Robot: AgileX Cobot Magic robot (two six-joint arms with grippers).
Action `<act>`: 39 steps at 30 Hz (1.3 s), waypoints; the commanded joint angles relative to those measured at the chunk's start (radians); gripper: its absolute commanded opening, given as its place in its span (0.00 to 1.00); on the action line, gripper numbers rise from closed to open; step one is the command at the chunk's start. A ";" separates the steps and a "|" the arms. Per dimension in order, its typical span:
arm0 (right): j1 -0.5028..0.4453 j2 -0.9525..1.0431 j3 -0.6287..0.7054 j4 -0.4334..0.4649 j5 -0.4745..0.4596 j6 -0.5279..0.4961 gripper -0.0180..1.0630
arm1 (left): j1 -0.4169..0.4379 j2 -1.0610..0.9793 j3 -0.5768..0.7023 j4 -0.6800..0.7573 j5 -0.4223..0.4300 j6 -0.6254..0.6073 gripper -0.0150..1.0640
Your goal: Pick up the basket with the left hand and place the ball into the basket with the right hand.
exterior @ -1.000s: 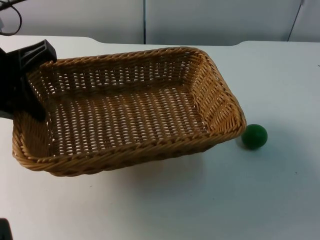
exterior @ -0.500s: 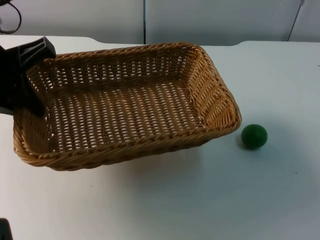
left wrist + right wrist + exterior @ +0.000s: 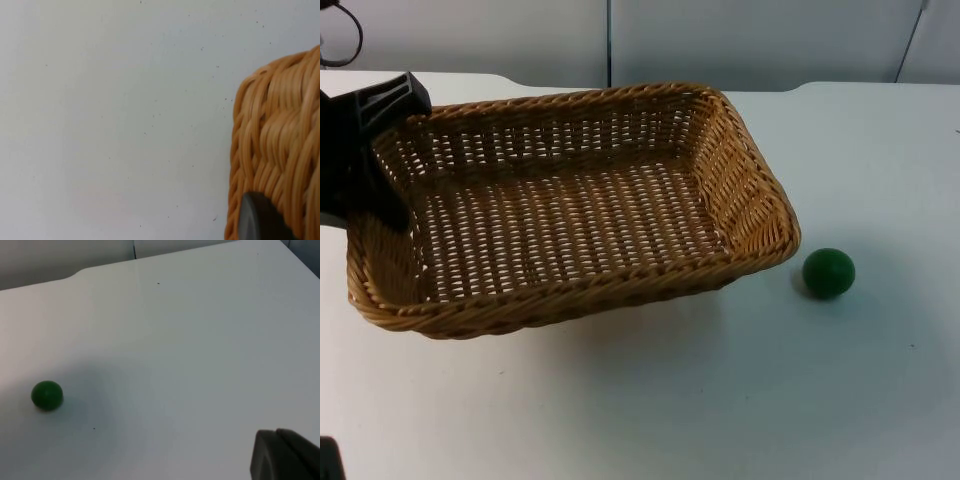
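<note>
A white table top (image 3: 650,400) runs back to a grey partition wall (image 3: 740,40).

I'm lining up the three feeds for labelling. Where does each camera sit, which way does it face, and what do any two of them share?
Top view: fixed above, looking down and forward at the wicker basket, green ball and table; the left gripper is at the basket's left rim.
Left wrist view: on the left arm, facing the basket rim; a black fingertip lies against the weave.
Right wrist view: on the right arm, facing the ball; a fingertip shows.
Shared: top and right wrist views both hold the ball.
</note>
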 commanded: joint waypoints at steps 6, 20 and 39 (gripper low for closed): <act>-0.007 -0.005 0.005 -0.009 -0.010 -0.006 0.01 | -0.001 -0.016 -0.001 -0.030 -0.012 -0.002 0.01; -0.007 0.544 -0.075 -0.007 -0.410 -0.113 0.01 | -0.001 -0.016 -0.001 -0.030 -0.012 -0.002 0.01; 0.394 1.447 -0.145 -0.022 -0.620 -0.106 0.01 | -0.001 -0.016 -0.001 -0.030 -0.013 -0.002 0.01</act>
